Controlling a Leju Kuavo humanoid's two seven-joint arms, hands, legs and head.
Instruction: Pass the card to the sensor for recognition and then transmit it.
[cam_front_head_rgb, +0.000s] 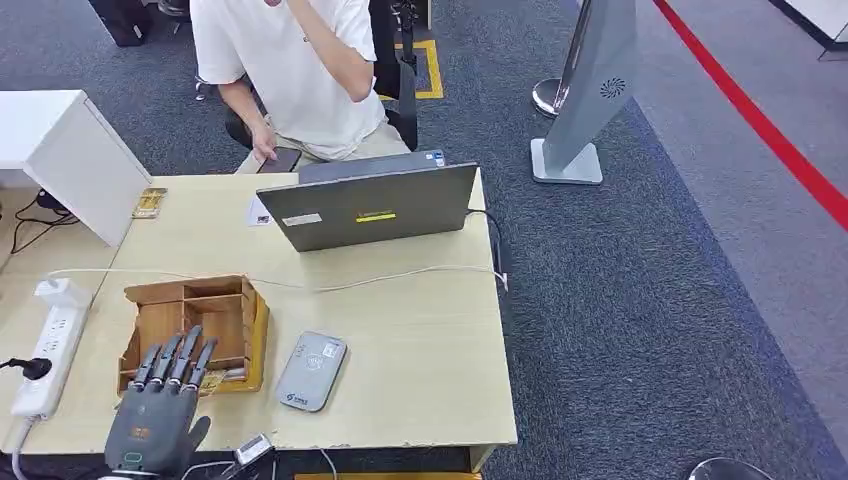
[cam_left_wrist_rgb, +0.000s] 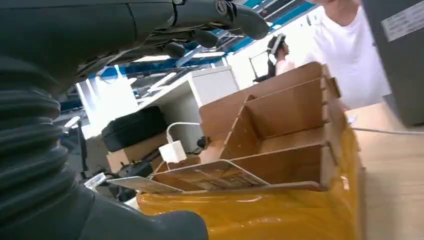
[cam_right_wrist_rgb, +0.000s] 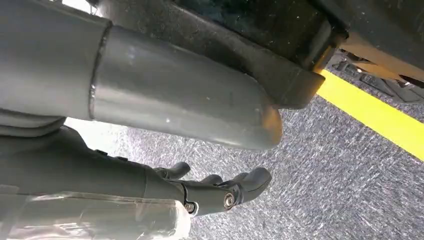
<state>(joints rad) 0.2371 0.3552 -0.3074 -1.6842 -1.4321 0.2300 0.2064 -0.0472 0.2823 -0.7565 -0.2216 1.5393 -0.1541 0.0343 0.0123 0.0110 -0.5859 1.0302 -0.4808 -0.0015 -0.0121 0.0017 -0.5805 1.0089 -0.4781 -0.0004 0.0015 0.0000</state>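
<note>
A wooden organizer box stands at the table's left front, wrapped in yellow tape low down. A card rests tilted across its front rim, seen in the head view as a pale patch beside my fingertips. My left hand hovers at the box's near side with its fingers stretched over the front compartment and the thumb below; it holds nothing. The grey card sensor lies flat on the table to the right of the box. My right hand hangs empty over the carpet, fingers loosely extended.
An open grey laptop stands at the table's back, and a person sits behind it. A white cable crosses the table. A power strip lies at the left edge, a white cabinet at the back left.
</note>
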